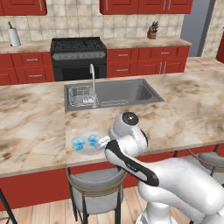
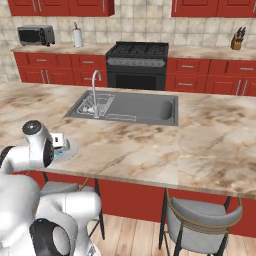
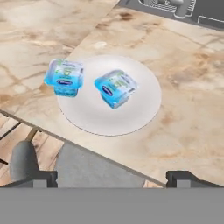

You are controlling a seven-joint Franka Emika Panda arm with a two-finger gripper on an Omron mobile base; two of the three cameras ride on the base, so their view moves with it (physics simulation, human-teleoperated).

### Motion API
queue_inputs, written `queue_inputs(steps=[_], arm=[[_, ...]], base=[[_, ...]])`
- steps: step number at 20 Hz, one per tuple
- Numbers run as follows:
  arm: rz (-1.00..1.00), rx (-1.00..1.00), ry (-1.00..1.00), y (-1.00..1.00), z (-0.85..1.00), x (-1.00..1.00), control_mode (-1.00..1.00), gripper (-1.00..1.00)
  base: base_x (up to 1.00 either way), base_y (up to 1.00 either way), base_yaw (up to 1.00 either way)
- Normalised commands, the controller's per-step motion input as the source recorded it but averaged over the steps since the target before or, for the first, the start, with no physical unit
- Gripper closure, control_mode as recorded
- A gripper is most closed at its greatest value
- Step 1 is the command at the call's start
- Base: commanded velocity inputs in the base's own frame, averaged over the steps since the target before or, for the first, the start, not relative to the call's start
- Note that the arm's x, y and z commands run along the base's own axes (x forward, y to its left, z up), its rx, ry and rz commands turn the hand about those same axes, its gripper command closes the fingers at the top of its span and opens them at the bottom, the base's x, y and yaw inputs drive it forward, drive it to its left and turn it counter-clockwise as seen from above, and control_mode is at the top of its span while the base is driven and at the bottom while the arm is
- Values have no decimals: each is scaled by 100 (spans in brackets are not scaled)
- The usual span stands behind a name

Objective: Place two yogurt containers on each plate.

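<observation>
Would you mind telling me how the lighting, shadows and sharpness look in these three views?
Hand view: even, flat light; the yogurt containers cast only faint shadows on the pale plate, labels soft and unreadable. Left base view: slightly blurred render, no glare on the sink. Right base view: similarly soft, with the arm hiding most of the plate.

White arm bent low, fingers point(image 3: 111, 178) spread wide, holding nothing
</observation>
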Motion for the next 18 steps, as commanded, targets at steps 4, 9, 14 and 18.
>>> queue_inputs(steps=[4,9,14,18], arm=[[0,18,-16,-100,-46,-100,-100,-100],[-5,29,-34,-100,58,-100,-100,-100],[-5,25,-45,-99,92,-87,-100,-100],[-9,5,-8,-24,8,-16,-100,-100]], base=[[0,0,0],[0,0,0],[0,0,0],[0,0,0]])
